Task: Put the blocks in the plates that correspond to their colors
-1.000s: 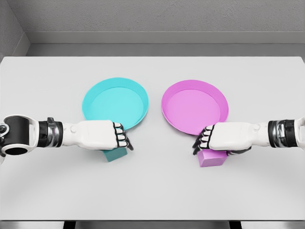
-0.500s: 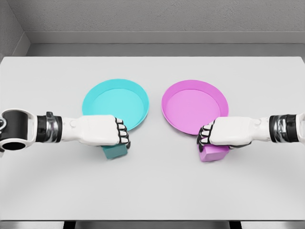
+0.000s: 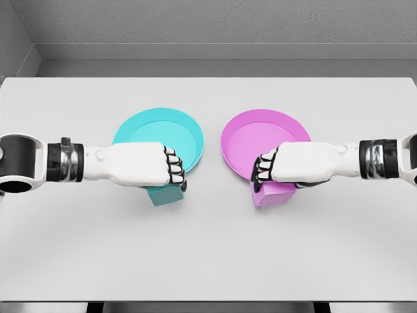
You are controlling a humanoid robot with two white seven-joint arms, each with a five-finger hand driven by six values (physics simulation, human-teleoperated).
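A teal block (image 3: 165,195) hangs just off the table under my left hand (image 3: 171,176), whose fingers are curled around it. It is at the near rim of the teal plate (image 3: 158,138). My right hand (image 3: 266,177) is shut on a pink block (image 3: 270,195), held at the near-left rim of the pink plate (image 3: 264,145). Both hands cover the tops of their blocks.
The two plates lie side by side at the middle of a white table (image 3: 208,254). A grey wall runs along the table's far edge.
Both hands have lifted their blocks and carried them up toward the plates. The right hand has also moved left, the left hand slightly right.
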